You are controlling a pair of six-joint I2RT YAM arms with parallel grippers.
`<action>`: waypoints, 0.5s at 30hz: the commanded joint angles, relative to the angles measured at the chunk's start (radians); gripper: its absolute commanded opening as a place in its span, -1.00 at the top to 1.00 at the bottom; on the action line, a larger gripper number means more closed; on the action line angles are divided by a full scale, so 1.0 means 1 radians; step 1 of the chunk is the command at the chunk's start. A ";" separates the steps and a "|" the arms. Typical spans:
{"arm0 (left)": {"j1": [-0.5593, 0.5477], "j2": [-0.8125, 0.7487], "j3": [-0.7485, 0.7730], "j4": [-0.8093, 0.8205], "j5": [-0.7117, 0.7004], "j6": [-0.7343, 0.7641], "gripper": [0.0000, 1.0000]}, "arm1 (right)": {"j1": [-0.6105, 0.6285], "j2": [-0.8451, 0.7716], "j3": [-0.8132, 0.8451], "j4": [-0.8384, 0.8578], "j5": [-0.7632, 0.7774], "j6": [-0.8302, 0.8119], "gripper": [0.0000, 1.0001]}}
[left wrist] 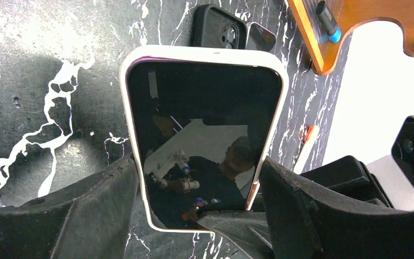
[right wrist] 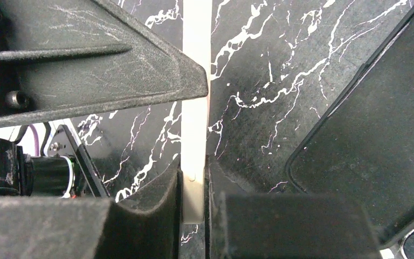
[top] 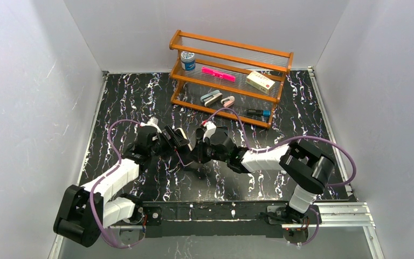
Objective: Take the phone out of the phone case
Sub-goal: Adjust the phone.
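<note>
A phone [left wrist: 205, 124] with a dark screen sits in a white case [left wrist: 125, 108] and is held above the black marbled table. My left gripper [left wrist: 199, 194] is shut on it, one finger on each long side. My right gripper [right wrist: 194, 199] is shut on the white case edge [right wrist: 195, 135] near the phone's lower corner. One of its fingers [left wrist: 237, 221] lies over the screen in the left wrist view. In the top view the two grippers [top: 164, 137] [top: 194, 148] meet at the table's middle.
A black phone case [left wrist: 218, 27] lies on the table beyond the phone; it also shows in the right wrist view [right wrist: 377, 124]. A wooden rack [top: 229, 75] with small items stands at the back. An orange-tipped pen [left wrist: 307, 143] lies near it. White walls enclose the table.
</note>
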 commanded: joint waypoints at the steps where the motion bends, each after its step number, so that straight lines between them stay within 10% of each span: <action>1: -0.006 -0.064 0.015 0.053 0.001 0.024 0.16 | 0.009 -0.064 -0.029 0.073 0.001 -0.013 0.97; 9: -0.004 -0.140 0.076 -0.023 -0.009 0.148 -0.81 | -0.048 -0.207 -0.129 0.106 -0.024 -0.004 0.97; 15: -0.004 -0.165 0.170 -0.130 0.029 0.326 -0.96 | -0.126 -0.317 -0.197 0.100 -0.102 -0.010 0.97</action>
